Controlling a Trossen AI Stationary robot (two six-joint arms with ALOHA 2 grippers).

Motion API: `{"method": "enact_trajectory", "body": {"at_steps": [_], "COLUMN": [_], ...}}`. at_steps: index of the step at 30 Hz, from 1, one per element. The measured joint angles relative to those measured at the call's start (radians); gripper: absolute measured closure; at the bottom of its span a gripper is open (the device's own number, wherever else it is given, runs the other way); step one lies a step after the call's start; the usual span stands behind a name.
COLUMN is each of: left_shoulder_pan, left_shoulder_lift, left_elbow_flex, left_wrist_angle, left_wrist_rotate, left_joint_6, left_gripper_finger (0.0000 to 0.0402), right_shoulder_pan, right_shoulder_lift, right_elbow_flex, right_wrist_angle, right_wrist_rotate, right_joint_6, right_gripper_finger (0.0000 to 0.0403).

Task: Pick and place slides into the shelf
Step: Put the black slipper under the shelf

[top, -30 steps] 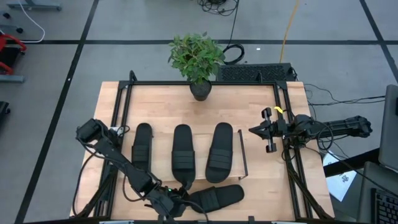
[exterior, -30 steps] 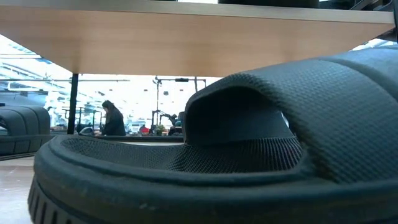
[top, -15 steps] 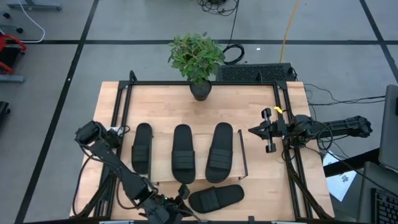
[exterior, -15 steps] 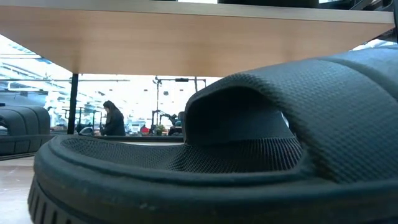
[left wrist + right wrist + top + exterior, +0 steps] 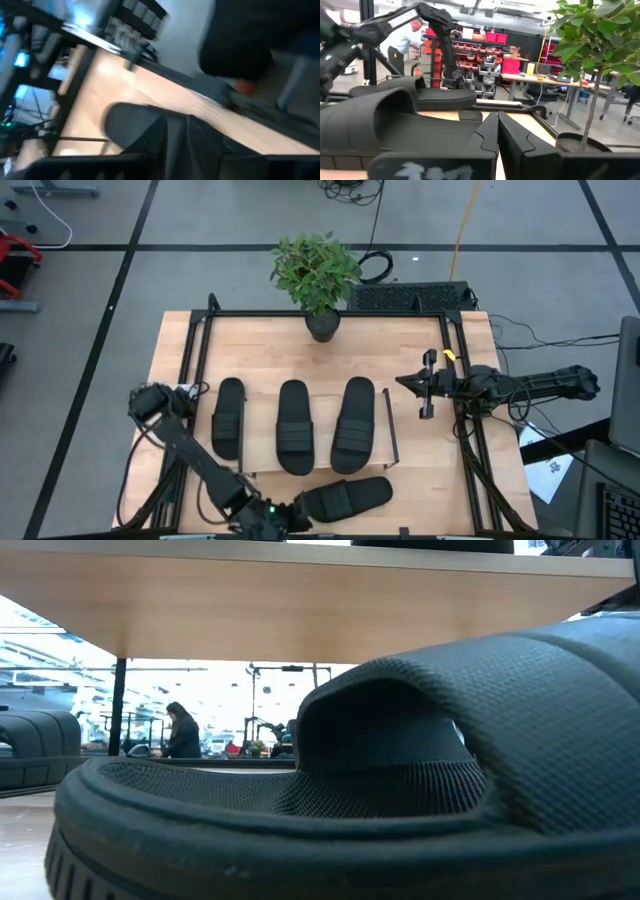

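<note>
4 slides are seen from above: 3 slides (image 5: 292,425) are lined up side by side on the light board of the shelf (image 5: 390,442), toes toward the near edge, while the 4th slide (image 5: 348,498) lies crosswise on the table (image 5: 400,350) just in front of the shelf, at the near edge; in the low view its ribbed strap (image 5: 470,730) fills the picture beneath the shelf board. The left gripper (image 5: 278,520) is found at the toe end of this loose slide, touching or almost touching it; whether its jaws are narrow on the sole or parted cannot be told, since the wrist view is smeared. The right gripper (image 5: 428,385) is held just beside the shelf's right wire frame, its fingers pressed together on nothing. For the step in hand, a firm hold on the sole's edge or the strap is judged necessary before lifting; the slide should be turned to match the other 3 and set down in the bare strip of board at the right end, clear of the wire frame. A potted plant (image 5: 318,278) stands at the far edge; no brand, label or writing can be read anywhere.
</note>
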Motion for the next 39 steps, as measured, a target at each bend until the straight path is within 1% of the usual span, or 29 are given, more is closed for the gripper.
{"method": "enact_trajectory", "body": {"at_steps": [2,7,8,11,16,19,23,28,30,33,35,39], "left_shoulder_pan": [-0.009,-0.009,-0.007,-0.003,0.024,0.062,0.099,0.099,0.094,0.089,0.086,0.087], "left_shoulder_lift": [0.053,0.149,0.157,0.151,0.152,0.150,0.152,0.152,0.152,0.152,0.152,0.166], "left_elbow_flex": [0.005,0.049,0.059,0.091,0.119,0.107,0.097,0.097,0.097,0.097,0.097,0.097], "left_wrist_angle": [0.045,0.043,0.034,0.049,0.006,-0.001,-0.042,-0.037,-0.049,-0.057,-0.060,-0.101], "left_wrist_rotate": [-0.044,-0.227,-0.242,-0.245,-0.243,-0.184,-0.150,-0.104,-0.104,-0.108,-0.112,-0.165], "left_joint_6": [0.038,0.137,0.141,0.138,0.099,0.043,-0.033,-0.043,-0.042,-0.030,-0.026,-0.025], "left_gripper_finger": [0.0300,0.0236,0.0224,0.0192,0.0157,0.0148,0.0146,0.0146,0.0146,0.0146,0.0146,0.0146], "right_shoulder_pan": [0.000,0.000,0.000,0.000,0.000,0.000,0.000,0.000,0.000,0.000,0.000,0.000], "right_shoulder_lift": [0.003,0.005,0.005,0.005,0.005,0.005,0.005,0.005,0.005,0.005,0.005,0.005], "right_elbow_flex": [0.000,0.000,0.000,0.000,0.000,0.000,0.000,0.000,0.000,0.000,0.000,0.000], "right_wrist_angle": [-0.002,0.009,0.014,0.017,0.017,0.017,0.018,0.018,0.018,0.018,0.020,0.025], "right_wrist_rotate": [-0.001,-0.001,-0.002,-0.003,-0.004,-0.004,-0.004,-0.004,-0.007,-0.050,-0.061,-0.058], "right_joint_6": [-0.005,0.010,0.011,0.016,0.016,0.015,0.015,0.036,0.044,0.050,0.050,0.042], "right_gripper_finger": [0.0403,0.0403,0.0403,0.0403,0.0403,0.0403,0.0403,0.0403,0.0403,0.0403,0.0403,0.0403]}}
